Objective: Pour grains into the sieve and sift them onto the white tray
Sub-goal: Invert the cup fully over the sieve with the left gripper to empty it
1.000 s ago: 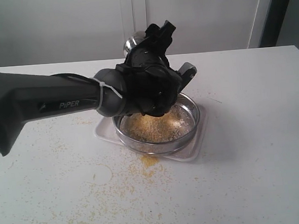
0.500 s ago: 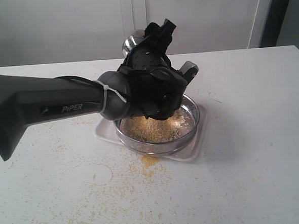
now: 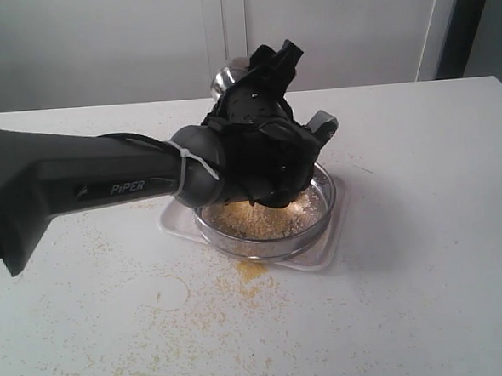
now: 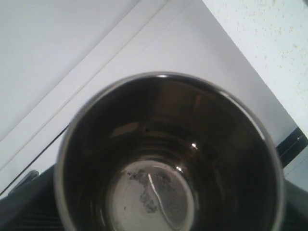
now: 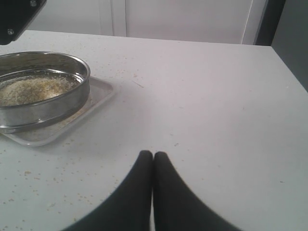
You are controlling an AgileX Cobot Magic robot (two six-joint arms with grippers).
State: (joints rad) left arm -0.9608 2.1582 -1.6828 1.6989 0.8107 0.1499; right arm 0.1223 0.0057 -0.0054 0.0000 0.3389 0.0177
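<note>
While my left pincer [image 3: 262, 66] stands raised over the far side of the sieve [image 3: 280, 244], it clasps a small steel cup [image 4: 163, 144]. Its fingers are almost wholly hidden from me: in the left wrist view the cup's mouth fills the picture, and only dark bits show at the lower corners. The inside of the cup looks all but bare, with a few specks on its bottom.

The sieve sits just below my left wrist, resting in the white tray [image 3: 174, 220]. The grains [image 3: 251, 224] lie in a yellow and pale heap on its mesh, and my arm covers its far rim. More grains are scattered over the table [image 3: 424, 228] in front of the tray.

My right pincer [image 5: 153, 155] is closed, fingertips pressed together on nothing. It is held well above the table, apart from the sieve and tray.
</note>
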